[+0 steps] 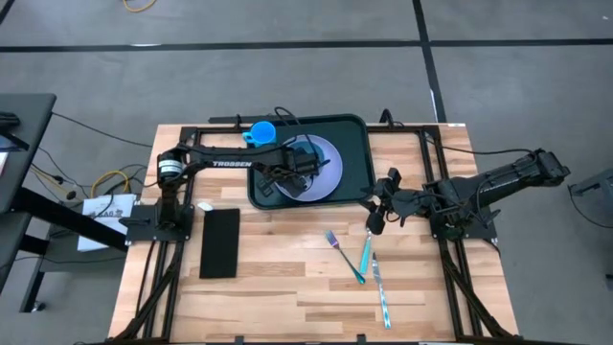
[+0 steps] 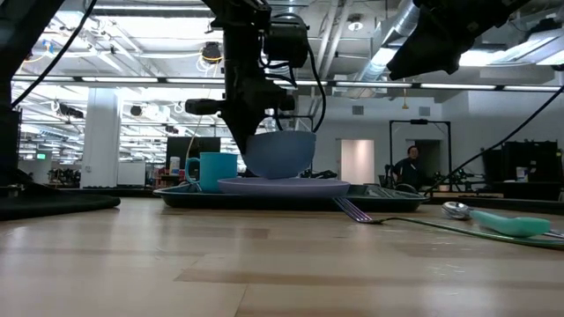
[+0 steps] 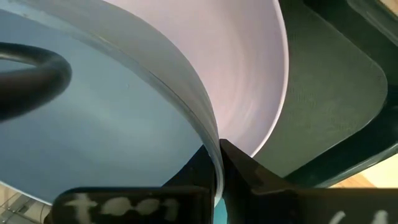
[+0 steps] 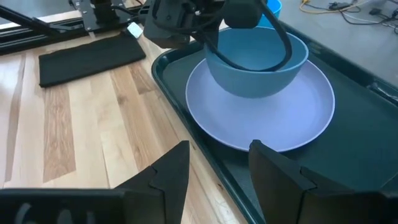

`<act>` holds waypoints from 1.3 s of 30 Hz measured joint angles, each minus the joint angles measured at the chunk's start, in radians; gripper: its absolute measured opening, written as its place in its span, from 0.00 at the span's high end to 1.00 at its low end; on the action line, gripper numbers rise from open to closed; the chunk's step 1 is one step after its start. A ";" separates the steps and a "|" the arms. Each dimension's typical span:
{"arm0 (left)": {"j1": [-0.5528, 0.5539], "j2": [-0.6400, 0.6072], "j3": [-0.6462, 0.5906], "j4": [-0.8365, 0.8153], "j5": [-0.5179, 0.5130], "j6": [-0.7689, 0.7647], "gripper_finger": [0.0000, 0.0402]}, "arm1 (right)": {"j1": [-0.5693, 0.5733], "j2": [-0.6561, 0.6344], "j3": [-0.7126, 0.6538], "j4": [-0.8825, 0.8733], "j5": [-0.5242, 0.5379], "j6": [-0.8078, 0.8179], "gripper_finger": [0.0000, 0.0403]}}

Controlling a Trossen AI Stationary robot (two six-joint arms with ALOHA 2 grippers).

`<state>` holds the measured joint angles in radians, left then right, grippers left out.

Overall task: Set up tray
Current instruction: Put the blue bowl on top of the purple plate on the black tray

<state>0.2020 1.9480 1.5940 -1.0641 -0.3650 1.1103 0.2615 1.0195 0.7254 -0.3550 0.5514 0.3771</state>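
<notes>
A blue bowl [image 4: 258,65] stands upright over the middle of the round lavender plate [image 4: 292,118], which lies in the dark green tray [image 1: 356,144] at the table's far middle. My left gripper [image 3: 219,149] is shut on the bowl's rim. Whether the bowl's base rests on the plate or hangs just above it, I cannot tell. A cyan mug [image 1: 261,132] stands in the tray's far left corner. My right gripper [image 4: 217,152] hovers open and empty off the tray's near right corner. My left gripper pinches the bowl's rim [image 3: 211,140] on the side toward the table's left, one finger [image 3: 186,177] inside the bowl and one finger [image 3: 252,174] outside. The fingers slant steeply down from above. The bowl stays upright over the plate.
A flat black rectangle [image 1: 220,241] lies on the wood at the near left. A fork [image 1: 340,247], a teal-handled spoon [image 1: 365,253] and a knife [image 1: 381,290] lie on the table near my right gripper. Black frame rails run along both table sides.
</notes>
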 joint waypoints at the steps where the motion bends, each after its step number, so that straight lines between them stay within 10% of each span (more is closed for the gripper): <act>1: 0.000 0.000 0.000 0.001 0.005 0.000 1.00 | 0.000 0.000 0.000 0.000 0.000 0.000 0.62; 39: 0.010 0.066 -0.028 0.069 -0.017 0.005 1.00 | 0.000 0.099 0.000 0.044 -0.004 0.008 0.62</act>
<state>0.2123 2.0136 1.5658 -0.9947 -0.3819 1.1152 0.2615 1.1187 0.7254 -0.3107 0.5476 0.3851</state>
